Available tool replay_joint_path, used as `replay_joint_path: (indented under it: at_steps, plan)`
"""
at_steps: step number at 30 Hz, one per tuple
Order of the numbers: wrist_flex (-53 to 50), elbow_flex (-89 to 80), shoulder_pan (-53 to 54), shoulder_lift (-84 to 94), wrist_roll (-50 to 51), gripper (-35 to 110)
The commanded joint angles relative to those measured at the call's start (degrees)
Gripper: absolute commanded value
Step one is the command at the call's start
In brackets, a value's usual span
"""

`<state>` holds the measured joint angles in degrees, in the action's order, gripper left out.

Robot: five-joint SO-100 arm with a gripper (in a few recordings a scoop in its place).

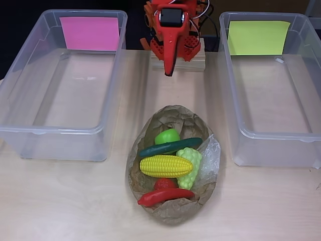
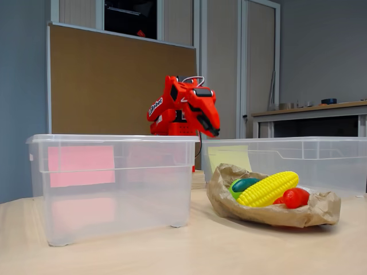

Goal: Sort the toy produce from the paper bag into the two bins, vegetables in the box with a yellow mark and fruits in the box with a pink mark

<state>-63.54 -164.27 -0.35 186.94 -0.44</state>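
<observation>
Two clear plastic bins, the pink-marked one (image 1: 60, 90) and the yellow-marked one (image 1: 271, 90), flank a crumpled brown paper bag (image 1: 173, 201) on the pale wooden desk (image 1: 65, 201), holding yellow corn (image 1: 165, 166), a green cucumber (image 1: 169, 146) and a red chilli (image 1: 164, 196), while the red arm's jaws (image 1: 169, 68) hang folded, seemingly pressed together.

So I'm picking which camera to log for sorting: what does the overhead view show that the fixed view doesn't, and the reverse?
Overhead alone: the inside floors of the pink-marked bin and yellow-marked bin, both bare, plus the bag's full contents, including the red chili, pale green grapes and cucumber.

Fixed alone: heights, the folded red arm's pincer hanging above bin-rim level, and the room behind.

Both: the paper bag between the bins, the corn on top, both coloured marks.
</observation>
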Motion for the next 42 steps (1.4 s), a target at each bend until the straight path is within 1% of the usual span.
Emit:
replay_joint_path:
  at_steps: [1, 4, 8, 13, 14, 15, 18, 20, 22, 27, 29, 35, 42]
  plan:
    - [2.90, 5.10, -3.08, -7.12, -0.62, 0]
    - [10.02, 9.49, -4.39, -18.81, -0.88, 0]
    - [15.73, 19.34, -2.81, -39.29, 5.19, 0]
    - [17.75, 36.30, -0.97, -65.39, 12.13, 3]
    - [17.31, 39.73, -0.53, -70.14, 15.38, 6]
    - [16.70, 42.63, -0.26, -74.36, 18.81, 12]
    - [17.05, 48.78, -0.09, -84.73, 22.59, 29]
    - [16.87, 53.17, -0.62, -90.70, 23.38, 34]
    - [16.79, 56.87, -1.49, -96.24, 25.84, 36]
    - [18.63, 63.11, -5.01, -107.05, 33.13, 38]
    - [20.30, 63.28, -6.33, -108.90, 36.04, 37]
    - [20.57, 62.14, -8.96, -110.21, 42.98, 37]
    - [20.65, 61.35, -7.91, -111.53, 43.59, 36]
